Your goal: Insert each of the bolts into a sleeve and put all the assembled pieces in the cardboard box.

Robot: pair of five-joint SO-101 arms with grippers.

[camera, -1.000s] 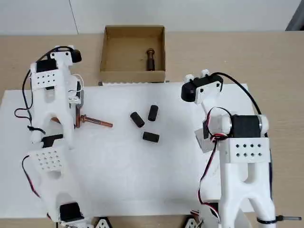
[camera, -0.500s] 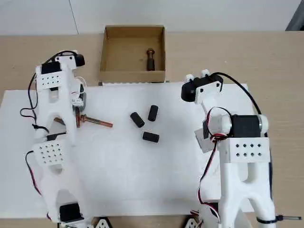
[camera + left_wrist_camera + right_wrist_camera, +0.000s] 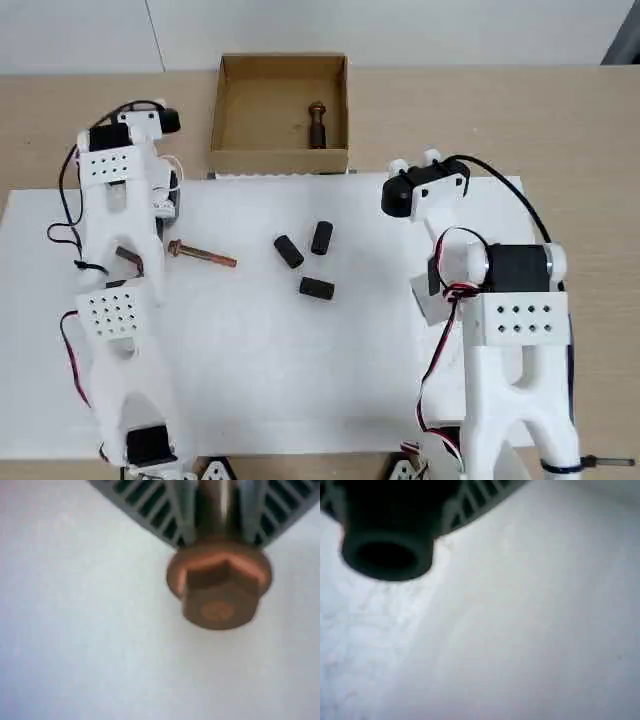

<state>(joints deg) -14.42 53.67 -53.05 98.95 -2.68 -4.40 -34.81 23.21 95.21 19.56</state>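
Observation:
In the left wrist view, my left gripper (image 3: 220, 507) is shut on a copper bolt (image 3: 220, 592), whose hex head hangs just over the white sheet. My right gripper (image 3: 395, 500) is shut on a black sleeve (image 3: 387, 555) with its open end showing. From above, the left arm (image 3: 120, 190) stands at the sheet's left and the right arm (image 3: 510, 300) at its right. A second bolt (image 3: 205, 255) lies beside the left arm. Three loose sleeves (image 3: 289, 251), (image 3: 322, 237), (image 3: 317, 289) lie mid-sheet. The cardboard box (image 3: 228, 110) holds one assembled piece (image 3: 317, 124).
The white sheet (image 3: 300, 370) covers a wooden table (image 3: 560, 120). A dark brownish piece (image 3: 130, 258) pokes out from under the left arm. The box sits just beyond the sheet's far edge.
The left arm has shifted slightly to the right and toward the box. The upright bolt seen by its gripper earlier is now hidden under the arm. The right arm has stayed still.

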